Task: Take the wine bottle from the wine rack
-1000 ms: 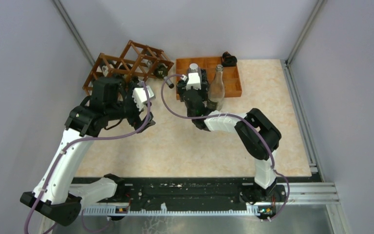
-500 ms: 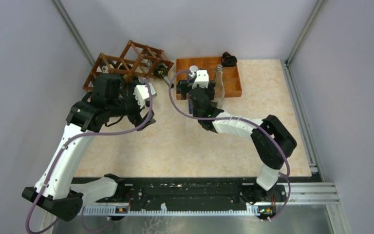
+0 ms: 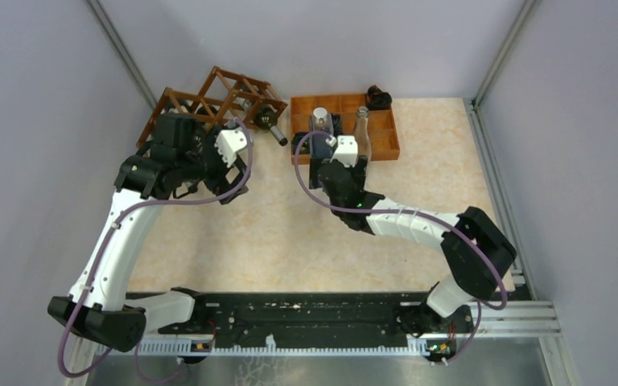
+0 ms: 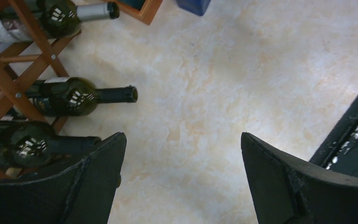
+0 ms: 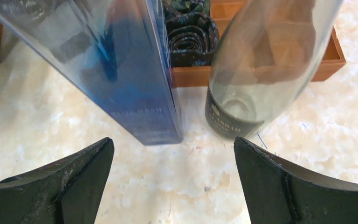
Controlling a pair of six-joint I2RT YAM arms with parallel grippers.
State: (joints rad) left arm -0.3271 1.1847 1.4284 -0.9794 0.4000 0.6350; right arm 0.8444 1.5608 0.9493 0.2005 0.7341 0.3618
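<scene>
The wine rack (image 3: pixel 209 103), a reddish-brown lattice, stands at the far left with dark wine bottles lying in it. In the left wrist view the rack (image 4: pixel 10 70) holds a top bottle (image 4: pixel 60 16), a middle bottle (image 4: pixel 74 95) and a lower bottle (image 4: pixel 32 142), necks pointing right. My left gripper (image 4: pixel 182 136) hangs open over bare table just right of the lower bottle's neck, holding nothing; from above the left gripper (image 3: pixel 229 181) sits just in front of the rack. My right gripper (image 5: pixel 173 140) is open and empty, just short of a clear bottle (image 5: pixel 265 70).
The clear bottle (image 3: pixel 360 133) and a blue transparent box (image 5: pixel 116 70) stand on the table against the orange-brown compartment tray (image 3: pixel 386 149). Dark rolled items (image 5: pixel 191 35) fill one tray cell. A black object (image 3: pixel 378 98) lies at the tray's far corner.
My right gripper has opened, let go of the blue transparent box and drawn back from it. The left arm has shifted slightly toward the rack, still open.
</scene>
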